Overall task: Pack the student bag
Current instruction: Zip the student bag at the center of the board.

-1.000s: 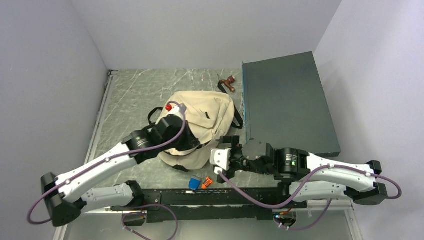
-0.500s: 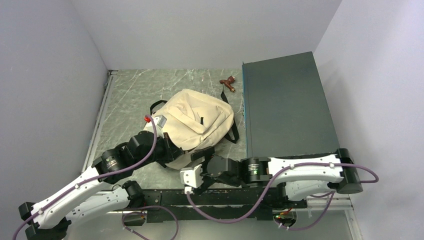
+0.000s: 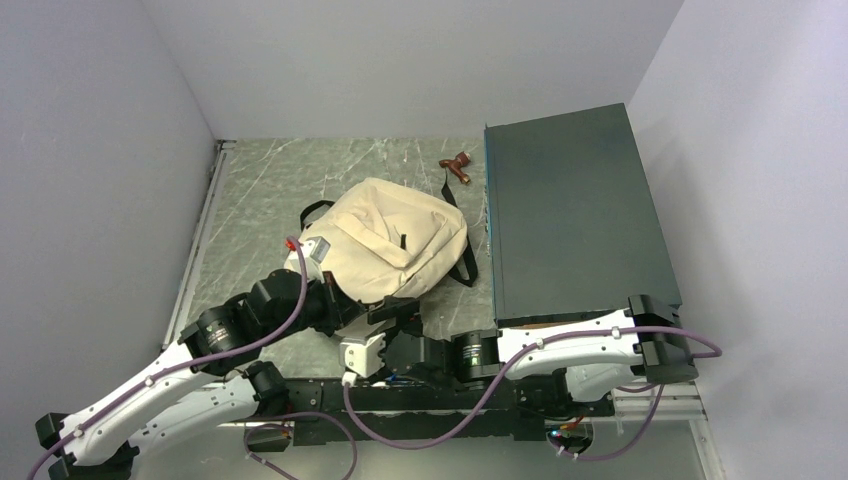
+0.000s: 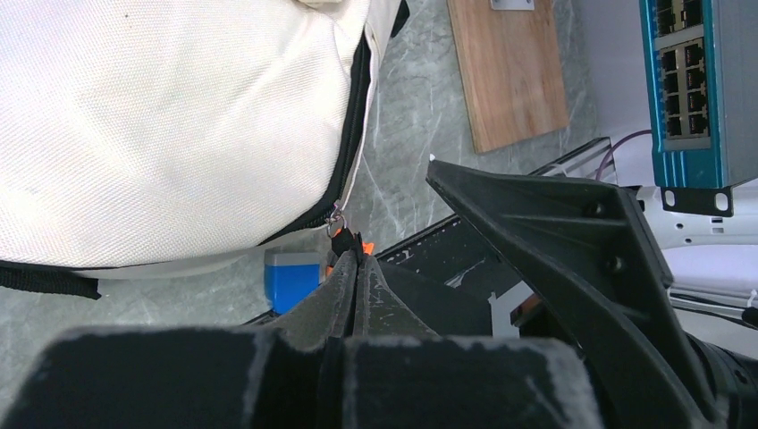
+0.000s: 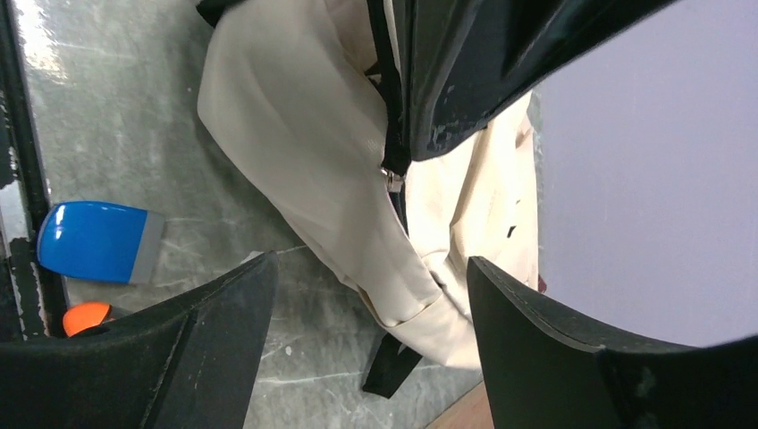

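The left gripper [image 4: 351, 261] clamps the zip pull [image 4: 337, 220]; the canvas backpack [image 3: 395, 235] lies at 1 o'clock. The right gripper [image 5: 368, 264] gapes empty.

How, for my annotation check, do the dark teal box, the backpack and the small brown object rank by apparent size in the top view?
1. dark teal box, clearly largest
2. student bag, clearly smaller
3. small brown object, by far the smallest

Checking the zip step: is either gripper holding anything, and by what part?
The left gripper pinches the student bag by its zipper pull; the right gripper is open, holding nothing.
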Robot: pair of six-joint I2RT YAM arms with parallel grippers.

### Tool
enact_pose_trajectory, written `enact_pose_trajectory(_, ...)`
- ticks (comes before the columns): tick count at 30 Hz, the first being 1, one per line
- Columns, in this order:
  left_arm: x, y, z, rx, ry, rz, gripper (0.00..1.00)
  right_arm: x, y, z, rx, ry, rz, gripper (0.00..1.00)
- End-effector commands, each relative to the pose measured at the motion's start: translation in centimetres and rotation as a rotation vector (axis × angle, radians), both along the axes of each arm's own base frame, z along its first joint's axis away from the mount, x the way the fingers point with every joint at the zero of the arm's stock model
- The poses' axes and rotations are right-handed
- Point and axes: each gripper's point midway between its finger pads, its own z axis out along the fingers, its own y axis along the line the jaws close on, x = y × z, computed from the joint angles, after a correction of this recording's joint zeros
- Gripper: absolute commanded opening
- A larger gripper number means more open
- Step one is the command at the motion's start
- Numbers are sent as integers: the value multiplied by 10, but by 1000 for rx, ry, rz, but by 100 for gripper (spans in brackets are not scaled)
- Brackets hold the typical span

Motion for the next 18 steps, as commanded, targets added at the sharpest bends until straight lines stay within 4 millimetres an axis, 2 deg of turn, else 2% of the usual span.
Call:
enact_pose_trajectory(1,-3,-11,35,-117,-73,-54,0,11,0,14,102,25,-42,77)
enact_pose_trajectory(4,-3,-13,39,-132,-80,-58,0,2,10,7,97,57,42,75)
enact_pose_trajectory(8,-4,-14,43,-138,-83,-66,0,13,11,-2,96,63,36,72)
enact_pose_trajectory(12,-5,-14,48,-145,-95,-73,0,17,19,2,130,66,57,62)
enact_pose_trajectory(18,-5,-14,51,-151,-106,-77,0,23,28,-7,106,57,49,43)
